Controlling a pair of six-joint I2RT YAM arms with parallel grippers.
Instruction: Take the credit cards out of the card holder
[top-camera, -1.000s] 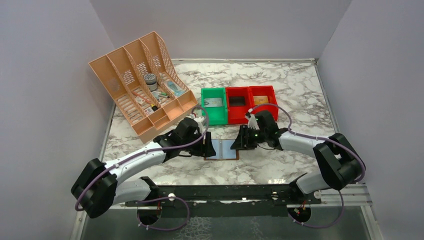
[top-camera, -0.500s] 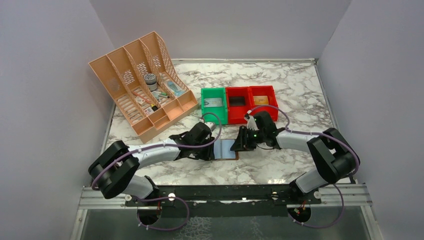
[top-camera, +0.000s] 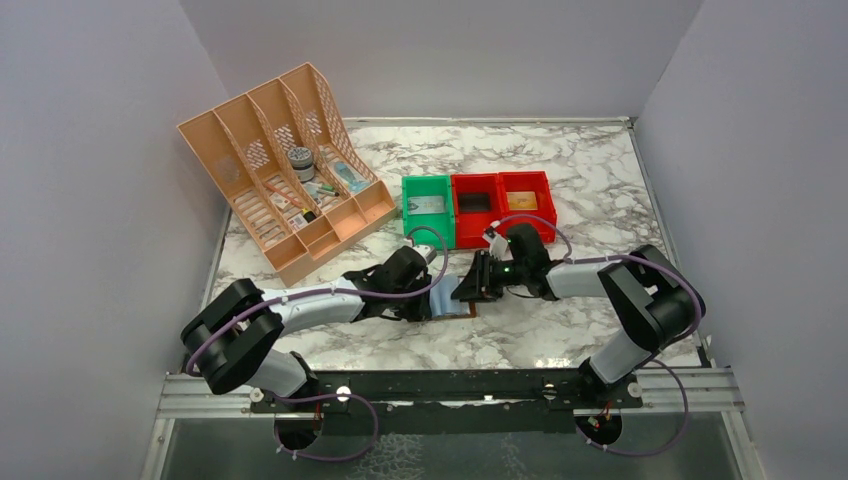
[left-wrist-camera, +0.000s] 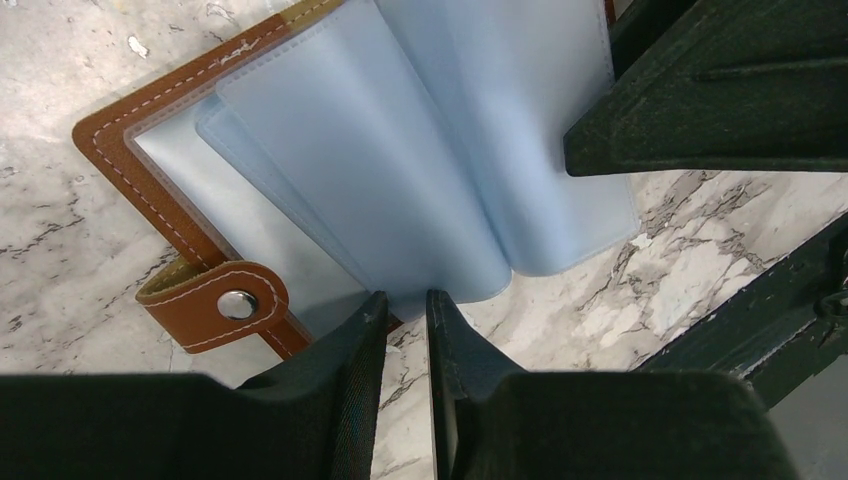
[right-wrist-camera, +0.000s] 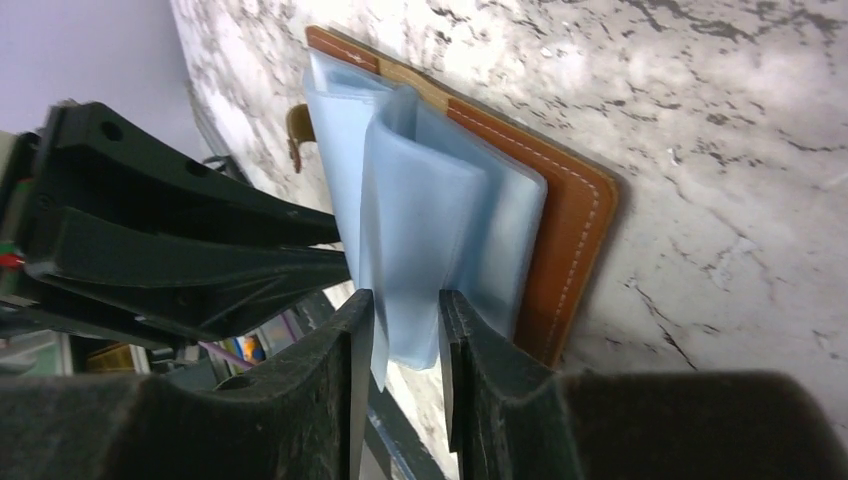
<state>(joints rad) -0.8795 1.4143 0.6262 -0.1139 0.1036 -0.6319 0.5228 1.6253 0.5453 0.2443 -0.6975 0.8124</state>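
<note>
The left arm has moved down over the last second. Its elbow is now folded low, and the left gripper (top-camera: 428, 300) has come right up against the left edge of the card holder (top-camera: 456, 298). Its jaws have drawn in from wide to a slim slot. The right gripper (top-camera: 474, 289) has narrowed a touch too and edged left along the other side.

The card holder lies open on the marble table (top-camera: 580, 180), near of the green bin (top-camera: 428, 210) and squeezed between the two grippers. That reads as a two-sided grab: one side steadies the holder while the other works a pocket. Some credit cards are already out, in the green and red bins.

The overhead view gives only the layout, because the arms cover most of the holder. The left wrist view shows the detail: the brown cover, the snap tab (left-wrist-camera: 222, 305), and the pale blue plastic sleeves (left-wrist-camera: 400, 150) fanned up. Their fold ends right at the mouth of the left jaws, but I can't tell whether it is actually pinched.

The right wrist view shows the sleeves bowed upward off the leather, with one leaf hanging between that gripper's narrow jaws. I can't tell here either whether the grip is firm. The sleeves are frosted, so neither wrist view lets me pick out a single card.
</note>
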